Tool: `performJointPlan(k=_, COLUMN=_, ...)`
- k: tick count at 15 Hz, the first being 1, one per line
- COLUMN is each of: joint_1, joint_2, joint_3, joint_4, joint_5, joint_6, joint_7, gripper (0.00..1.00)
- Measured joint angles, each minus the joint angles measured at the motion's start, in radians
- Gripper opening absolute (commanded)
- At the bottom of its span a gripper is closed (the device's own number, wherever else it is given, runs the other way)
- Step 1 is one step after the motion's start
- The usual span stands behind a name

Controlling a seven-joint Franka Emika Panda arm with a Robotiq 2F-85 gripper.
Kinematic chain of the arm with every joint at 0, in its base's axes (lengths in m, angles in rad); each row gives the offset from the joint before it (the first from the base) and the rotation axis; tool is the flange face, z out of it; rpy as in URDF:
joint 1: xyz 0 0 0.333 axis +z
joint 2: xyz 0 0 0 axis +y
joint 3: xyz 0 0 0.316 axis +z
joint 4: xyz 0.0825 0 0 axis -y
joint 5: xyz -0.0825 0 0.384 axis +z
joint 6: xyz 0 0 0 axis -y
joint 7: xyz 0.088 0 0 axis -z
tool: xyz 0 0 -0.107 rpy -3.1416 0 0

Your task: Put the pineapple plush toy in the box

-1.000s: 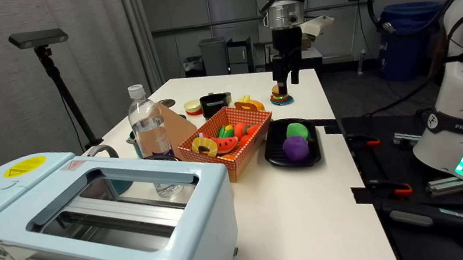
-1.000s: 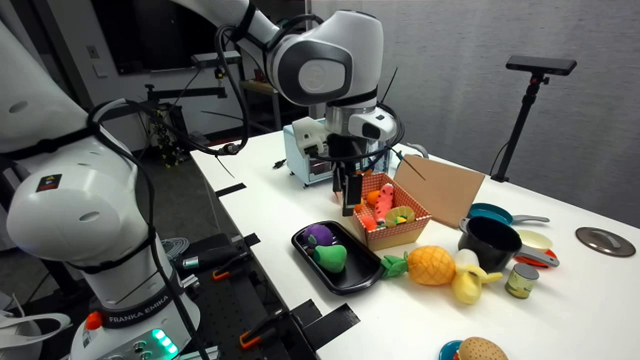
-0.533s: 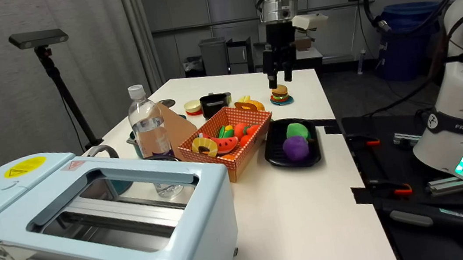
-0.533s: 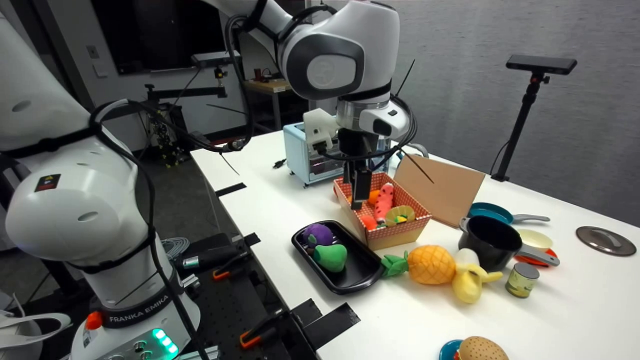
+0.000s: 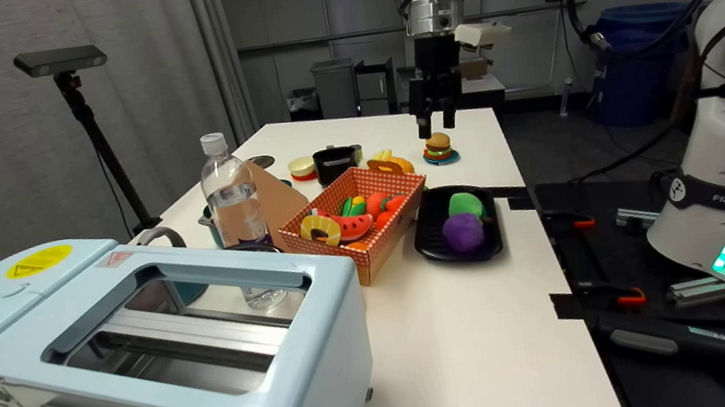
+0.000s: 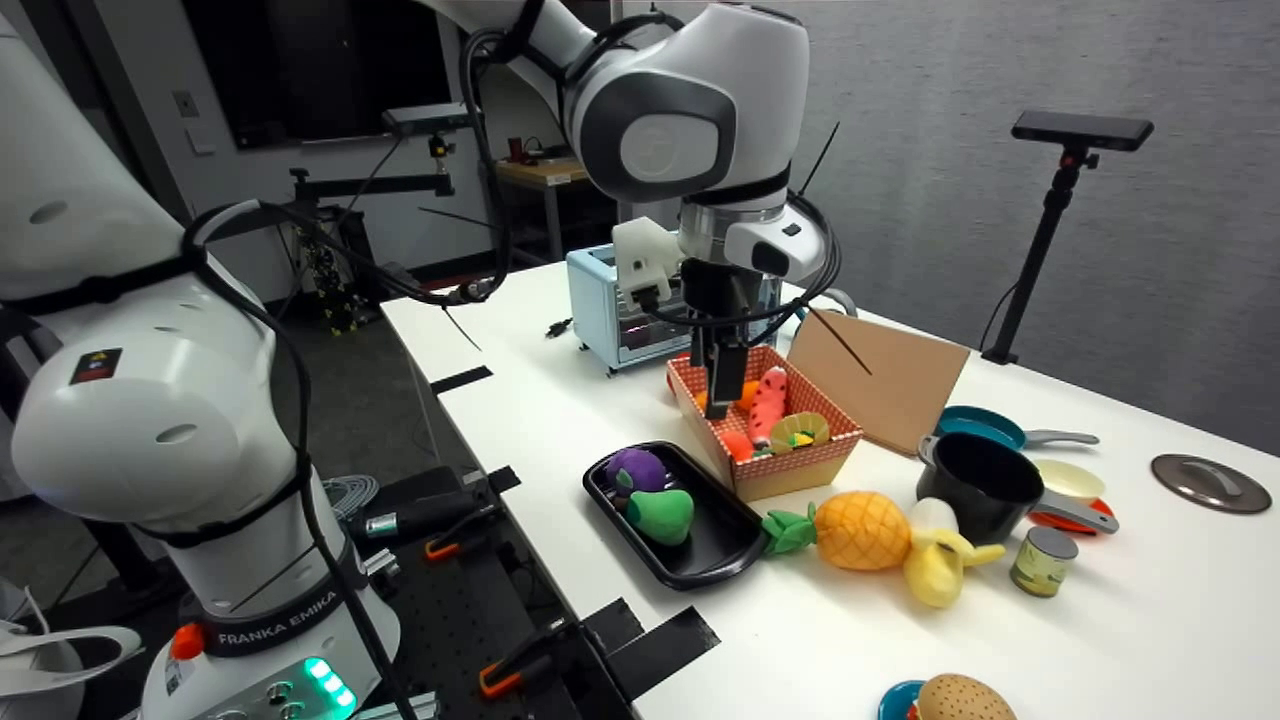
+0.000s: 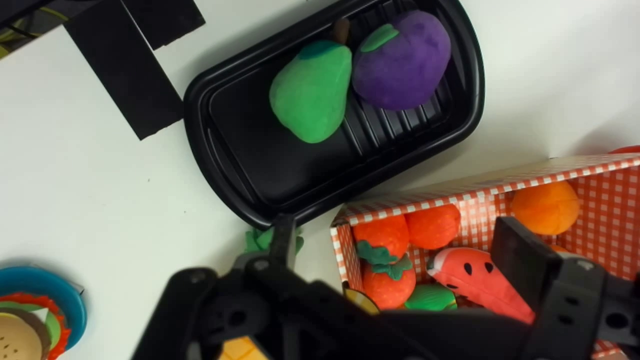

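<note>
The pineapple plush toy (image 6: 862,530) lies on its side on the table, its green leaves at the end of the black tray and its orange body beside a banana plush. In the wrist view its orange body (image 7: 243,349) is mostly hidden by my gripper. In an exterior view it shows partly behind the box (image 5: 404,165). The box (image 6: 795,474) is rectangular, red-and-white checked, with tan outer sides and plush fruit inside; it also shows in the wrist view (image 7: 345,255). My gripper (image 7: 395,235) is open and empty, above the box's end; it shows in both exterior views (image 5: 436,129) (image 6: 712,400).
The black tray (image 6: 725,565) holds a green pear and a purple plush. A black pot (image 6: 978,490), banana plush (image 6: 935,565) and can (image 6: 1044,562) stand past the pineapple. A tan board (image 6: 878,380) leans behind the box. The burger (image 6: 960,697) is at the table's front.
My gripper has risen a little and shifted toward the box, away from the tray's side of the table. The toys, tray and box have not moved.
</note>
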Motion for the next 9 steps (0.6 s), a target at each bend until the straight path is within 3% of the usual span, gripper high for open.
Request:
performJointPlan(k=5, joint_1=-0.001, joint_2=0.004, joint_3=0.01, joint_4=0.002, joint_5=0.0, joint_6=0.0, joint_7=0.017, gripper=1.0)
performJointPlan(k=9, joint_1=-0.044, joint_2=0.049, joint_3=-0.041, joint_4=0.055, joint_5=0.015, joint_6=0.0, joint_7=0.011, gripper=1.0)
